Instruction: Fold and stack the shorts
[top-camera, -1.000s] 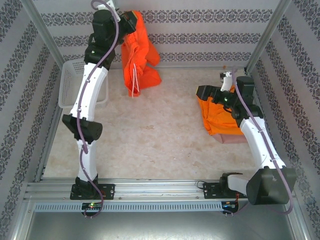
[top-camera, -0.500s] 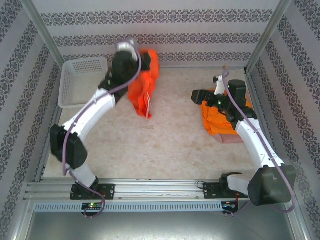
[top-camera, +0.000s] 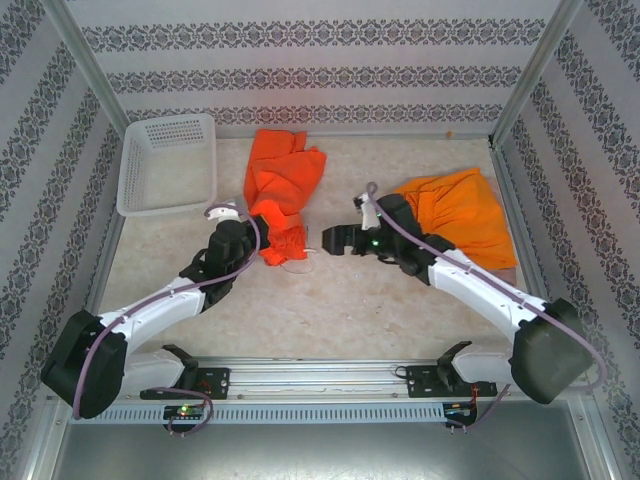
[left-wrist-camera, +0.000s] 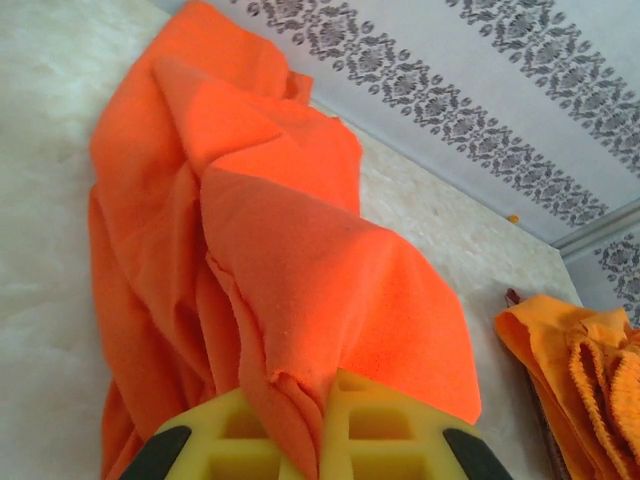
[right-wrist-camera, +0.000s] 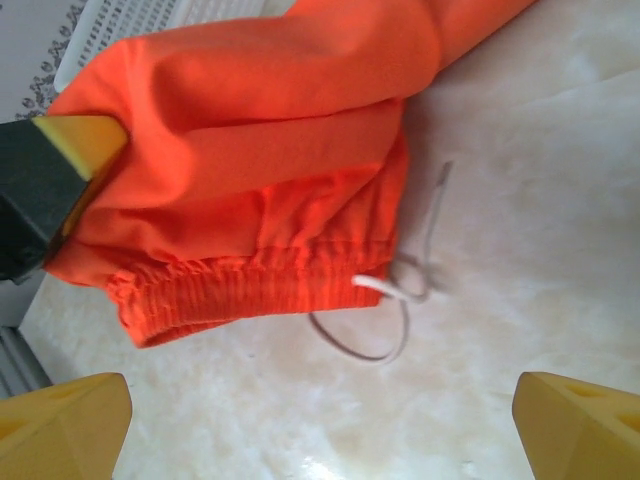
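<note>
The crumpled orange shorts lie mid-back on the worktop, their waistband end (white drawstring trailing) pinched tight by the left fingers. The right fingers hover spread apart beside that waistband. Another orange pair lies to the right.

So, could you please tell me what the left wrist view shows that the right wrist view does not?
Left wrist view, not right: the left claw seen from behind, shut on a fold of the orange shorts, the patterned wall, and a second orange pile at the right edge.
Right wrist view, not left: the shorts' elastic waistband, the white drawstring lying on the table, a corner of the white basket, and the open right claw.
Both: the orange shorts gripped by the left claw, and the pale table.
</note>
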